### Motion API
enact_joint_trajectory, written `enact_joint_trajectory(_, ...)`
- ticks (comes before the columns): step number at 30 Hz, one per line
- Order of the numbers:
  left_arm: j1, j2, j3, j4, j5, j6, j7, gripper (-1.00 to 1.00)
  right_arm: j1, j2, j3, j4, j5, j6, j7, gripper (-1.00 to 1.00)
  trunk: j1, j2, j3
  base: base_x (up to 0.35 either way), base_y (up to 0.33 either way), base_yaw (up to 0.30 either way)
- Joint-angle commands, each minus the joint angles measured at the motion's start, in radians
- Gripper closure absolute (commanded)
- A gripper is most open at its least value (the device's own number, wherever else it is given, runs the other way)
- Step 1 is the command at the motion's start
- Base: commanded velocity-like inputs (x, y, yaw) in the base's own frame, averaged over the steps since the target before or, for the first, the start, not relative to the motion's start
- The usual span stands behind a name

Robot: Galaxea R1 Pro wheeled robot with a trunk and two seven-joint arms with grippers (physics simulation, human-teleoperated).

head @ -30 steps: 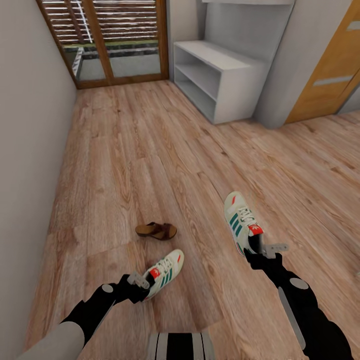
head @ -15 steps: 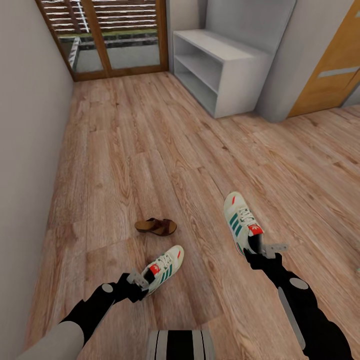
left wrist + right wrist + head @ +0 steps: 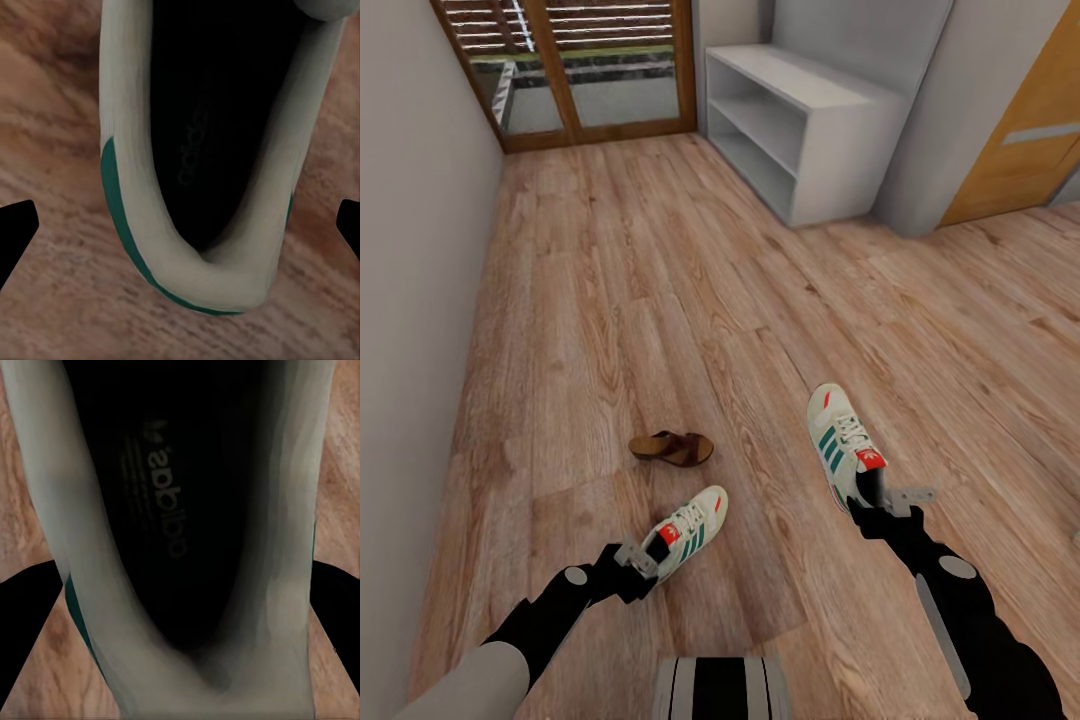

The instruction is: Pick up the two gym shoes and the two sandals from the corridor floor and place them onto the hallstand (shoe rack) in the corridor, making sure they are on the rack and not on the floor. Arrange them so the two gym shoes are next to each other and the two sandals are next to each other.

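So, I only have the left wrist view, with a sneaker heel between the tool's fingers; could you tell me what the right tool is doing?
Observer: The right tool is clamped on the heel of the other gym shoe, with its fingers against both sides.
Operator: Thank you. Is a sandal nearby?
Observer: One brown sandal lies on the floor just beyond the toe of your gym shoe.
Operator: And where is the rack, please?
Observer: A pale grey shelf unit stands farther ahead, on the right, against the wall.
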Motion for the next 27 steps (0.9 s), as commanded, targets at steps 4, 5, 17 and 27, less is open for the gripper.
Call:
enact_joint_trajectory(4, 0.0, 0.001, -0.002, -0.003, -0.005, 0.004, -0.003, -1.0, 0.0, 0.0, -0.002, -0.002, 0.0, 0.006, 0.007, 1.0, 0.001, -0.001, -0.015, 0.0, 0.0, 0.0)
enact_joint_trajectory(5, 0.0, 0.001, -0.002, -0.003, -0.005, 0.004, -0.003, -1.0, 0.0, 0.0, -0.002, -0.002, 0.0, 0.006, 0.007, 1.0, 0.001, -0.001, -0.016, 0.0, 0.0, 0.0)
enact_joint_trajectory(17, 0.0, 0.005, -0.002, -0.003, -0.005, 0.004, -0.003, -1.0, 0.0, 0.0, -0.002, -0.002, 0.0, 0.006, 0.007, 1.0, 0.003, -0.002, -0.044, 0.0, 0.0, 0.0)
enact_joint_trajectory(27, 0.001, 0.008, -0.002, -0.003, -0.005, 0.004, -0.003, -1.0, 0.0, 0.0, -0.002, -0.002, 0.0, 0.006, 0.007, 1.0, 0.004, -0.003, -0.052, 0.0, 0.0, 0.0)
